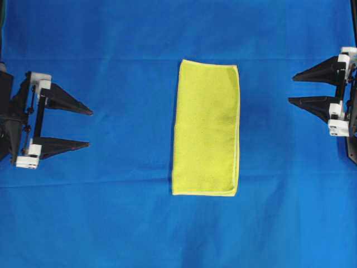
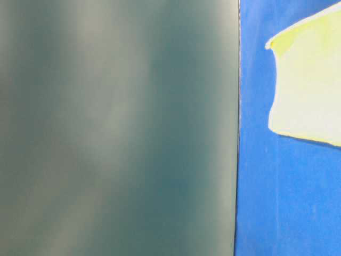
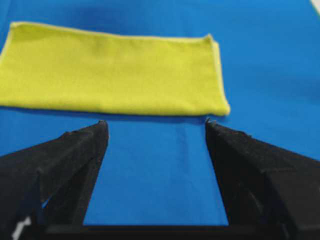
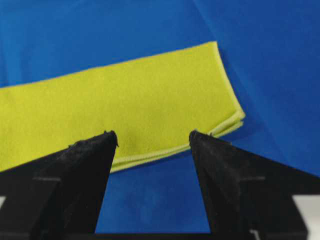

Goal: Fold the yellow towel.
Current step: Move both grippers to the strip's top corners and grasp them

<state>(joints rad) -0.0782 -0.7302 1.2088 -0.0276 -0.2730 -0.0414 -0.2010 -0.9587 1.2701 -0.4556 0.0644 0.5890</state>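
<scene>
Between both arms' spread fingers [image 1: 70,125] [image 1: 312,89], well apart, lies the folded yellow towel [image 1: 206,127].

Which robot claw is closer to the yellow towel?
The right gripper, just barely. It sits open off the yellow towel's right side; the left gripper sits open a little farther off its left side. Neither touches it.

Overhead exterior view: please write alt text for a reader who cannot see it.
A bright yellow-green microfibre towel, folded into a tall rectangle, lies flat on a large blue cloth. The black left gripper and right gripper stand open at either side, apart from it.
</scene>
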